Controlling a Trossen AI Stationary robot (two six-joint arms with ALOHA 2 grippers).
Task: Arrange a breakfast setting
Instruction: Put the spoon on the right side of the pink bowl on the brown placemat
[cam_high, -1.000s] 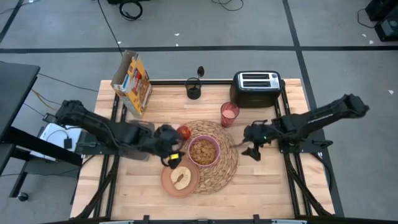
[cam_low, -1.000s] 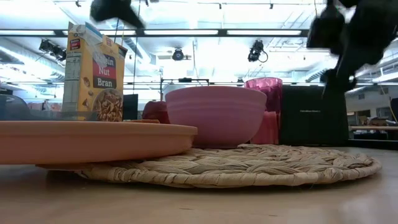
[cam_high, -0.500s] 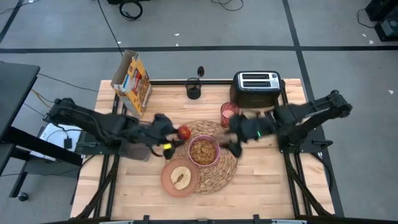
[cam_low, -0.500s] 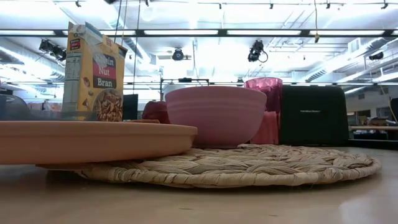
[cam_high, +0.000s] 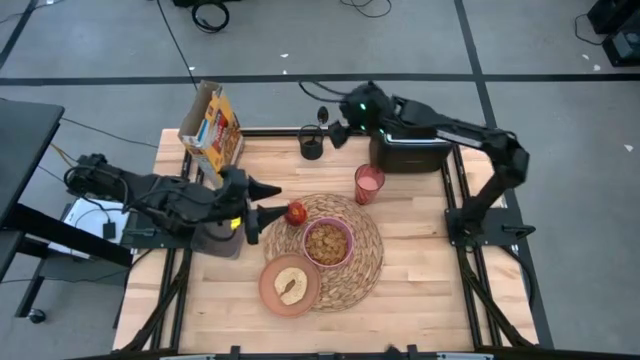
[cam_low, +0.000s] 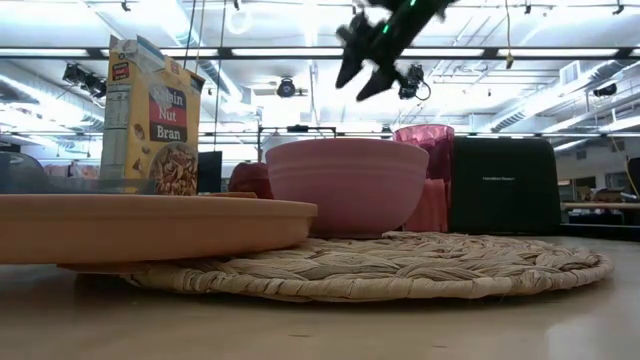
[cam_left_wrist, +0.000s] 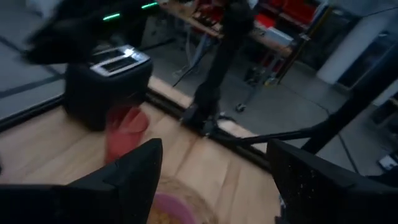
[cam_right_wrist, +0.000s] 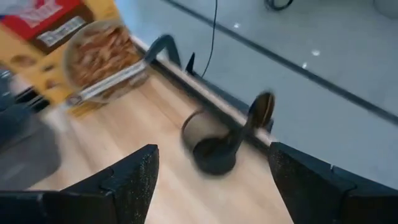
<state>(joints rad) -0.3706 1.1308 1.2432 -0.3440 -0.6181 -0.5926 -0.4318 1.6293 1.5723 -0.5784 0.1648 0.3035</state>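
A round straw placemat (cam_high: 365, 268) carries a pink bowl (cam_high: 327, 242) of cereal. A salmon-brown plate (cam_high: 273, 288) with a toast slice (cam_high: 292, 287) overlaps its near left rim. A red apple (cam_high: 296, 213) rests on the mat's far left edge, and a pink cup (cam_high: 368, 183) stands just beyond the mat. The spoon (cam_right_wrist: 261, 109) stands in a black holder (cam_high: 311, 147) at the far edge. My right gripper (cam_high: 337, 132) hangs open above and just right of the holder. My left gripper (cam_high: 265, 205) is open, raised just left of the apple and pointing right.
A black toaster (cam_high: 410, 143) sits at the far right, under my right arm. A yellow-and-blue cereal box (cam_high: 212, 133) stands at the far left corner. Bare wood lies to the right of the mat and along the near edge.
My right gripper has swung from the mat's right side across the cup to the far edge, rising, and now hangs by the spoon holder. My left gripper has risen from beside the plate and tipped up toward level.
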